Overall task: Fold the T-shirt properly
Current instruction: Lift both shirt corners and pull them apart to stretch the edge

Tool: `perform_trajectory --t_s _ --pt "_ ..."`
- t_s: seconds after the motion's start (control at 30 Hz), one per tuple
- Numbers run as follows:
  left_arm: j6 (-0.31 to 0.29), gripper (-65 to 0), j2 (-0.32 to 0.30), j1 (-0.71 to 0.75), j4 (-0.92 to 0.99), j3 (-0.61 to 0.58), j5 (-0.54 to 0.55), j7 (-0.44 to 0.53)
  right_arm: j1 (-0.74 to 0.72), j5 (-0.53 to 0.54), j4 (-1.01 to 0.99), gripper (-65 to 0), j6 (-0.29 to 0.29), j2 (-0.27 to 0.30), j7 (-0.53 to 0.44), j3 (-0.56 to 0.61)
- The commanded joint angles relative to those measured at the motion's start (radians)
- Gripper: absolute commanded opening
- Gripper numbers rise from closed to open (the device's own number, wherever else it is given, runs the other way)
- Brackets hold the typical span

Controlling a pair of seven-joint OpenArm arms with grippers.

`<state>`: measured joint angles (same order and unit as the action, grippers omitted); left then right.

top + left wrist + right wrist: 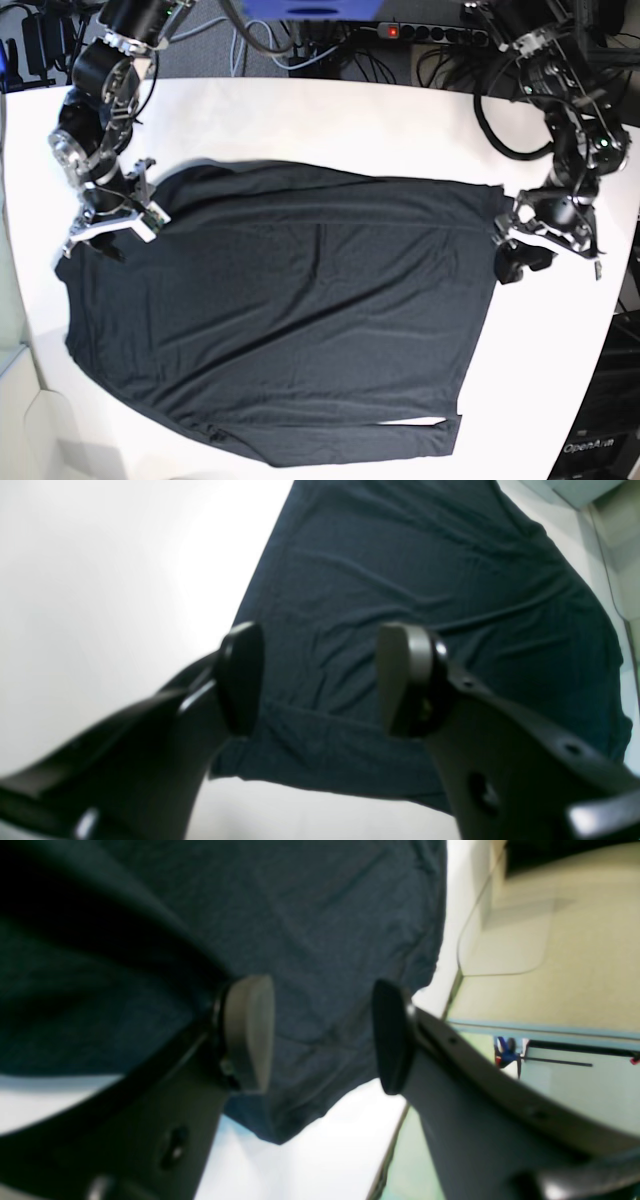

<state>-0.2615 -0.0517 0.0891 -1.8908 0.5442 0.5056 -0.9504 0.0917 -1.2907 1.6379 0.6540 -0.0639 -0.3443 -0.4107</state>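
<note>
One white table [330, 110] is covered across most of its width by the T-shirt [290, 320], which is spread flat (a few soft wrinkles are seen). At its far corner on the base view's right, the left gripper [320, 680] is held with jaws part open, nothing between them. Over the opposite edge, the right gripper [322, 1032] is likewise part open and empty.

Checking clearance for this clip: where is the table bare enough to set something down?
Bare table runs between the T-shirt and the cables, and beyond the shirt's edge near the left pincer. The shirt fills the middle.
</note>
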Motion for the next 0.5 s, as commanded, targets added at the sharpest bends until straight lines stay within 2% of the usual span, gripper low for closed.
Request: perform_trajectory --t_s 0.0,0.13,0.47 --pt "-0.006 -30.3 -0.021 -0.010 -0.002 -0.019 0.014 0.024 -0.008 0.013 0.018 -32.6 -0.004 0.002 -0.009 -0.006" --pt "-0.005 -30.3 -0.053 -0.010 0.050 -0.098 0.014 0.028 0.006 0.013 0.018 -32.6 -0.003 0.002 -0.012 -0.006" --pt "-0.005 -30.4 -0.061 -0.004 0.083 -0.111 0.012 0.020 0.043 0.013 0.081 -32.6 -0.003 0.002 -0.011 -0.006"
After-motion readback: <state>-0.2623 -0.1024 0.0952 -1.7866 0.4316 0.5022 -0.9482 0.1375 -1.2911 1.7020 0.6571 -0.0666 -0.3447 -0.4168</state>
